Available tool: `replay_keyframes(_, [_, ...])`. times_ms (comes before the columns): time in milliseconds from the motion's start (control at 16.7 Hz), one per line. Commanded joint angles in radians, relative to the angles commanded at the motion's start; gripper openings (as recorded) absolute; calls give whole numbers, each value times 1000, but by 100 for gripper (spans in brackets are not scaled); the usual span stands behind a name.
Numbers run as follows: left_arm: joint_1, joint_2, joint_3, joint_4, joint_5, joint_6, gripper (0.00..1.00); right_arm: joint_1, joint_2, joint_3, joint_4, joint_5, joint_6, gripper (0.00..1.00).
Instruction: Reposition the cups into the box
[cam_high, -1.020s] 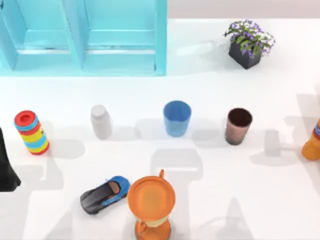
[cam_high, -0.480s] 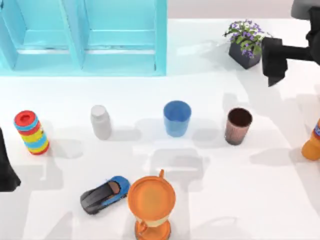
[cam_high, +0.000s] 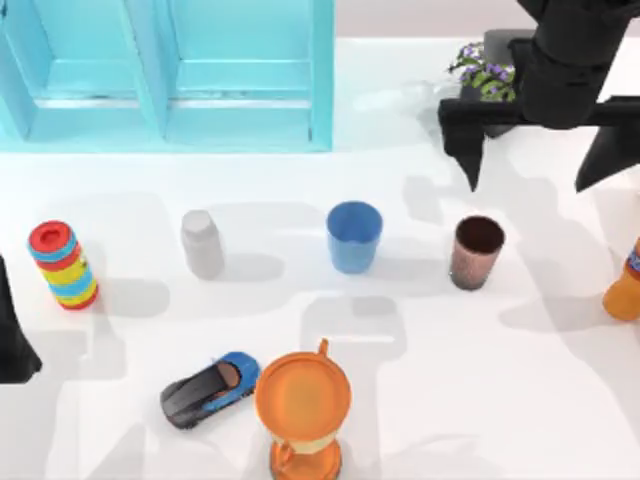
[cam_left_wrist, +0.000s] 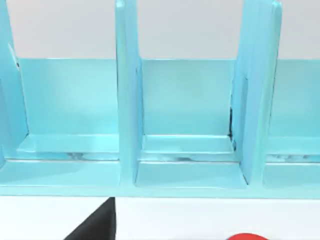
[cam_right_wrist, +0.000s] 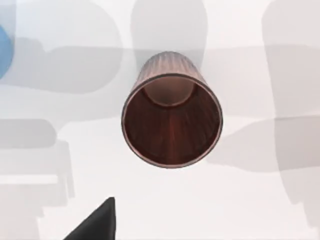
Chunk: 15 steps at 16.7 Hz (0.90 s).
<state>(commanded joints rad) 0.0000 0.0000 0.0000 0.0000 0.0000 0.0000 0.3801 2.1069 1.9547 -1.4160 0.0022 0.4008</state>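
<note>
At the left edge of the white surface (cam_high: 120, 420) my left arm is sitting parked, its hand out of sight so I cannot tell how its fingers stand, with the striped red, yellow and blue ring stack (cam_high: 62, 264) just beside it. The turquoise compartmented box (cam_high: 165, 75) is standing along the far left of the surface, well apart from both cups. Moving rightward, a pale grey capped bottle (cam_high: 202, 243) is standing near the middle row, then the bright blue tapered tumbler (cam_high: 354, 236), upright and untouched, and then the dark reddish-brown ribbed tumbler (cam_high: 476, 252), also upright. Nearer the front a blue and black toy car (cam_high: 209, 389) and an orange wide-rimmed vessel (cam_high: 302, 408) are lying clear of that row. My right hand (cam_high: 540, 150) is hovering behind and above the brown tumbler with its fingers spread wide, holding nothing; its wrist view is looking straight down into that cup's open mouth (cam_right_wrist: 171, 120). The step in hand looks like the approach to grasp: I judge it best to come down centred so the fingers straddle the wall evenly, closing below the rim where the taper will not let it slip. The purple-flowered plant in a dark pot (cam_high: 492, 88) is sitting just under the arm, and an orange bottle (cam_high: 625, 285) is standing at the right edge, so the descent should be staying vertical.
</note>
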Motion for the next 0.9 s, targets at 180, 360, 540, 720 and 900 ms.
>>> replay_keyframes(180, [0,0,0,0,0,0,100,2,9,9,-4,0,-1,100])
replay_keyframes(360, [0,0,0,0,0,0,100,-4,7,7,-2,-1,-1,100])
replay_keyframes(540, [0,0,0,0,0,0,100,0,12,-32,38,0,-3,100])
replay_keyframes(720, [0,0,0,0,0,0,100,1,25,-144,167,0,-1,100])
replay_keyframes(900, [0,0,0,0,0,0,100,3,42,-269,314,0,1,100])
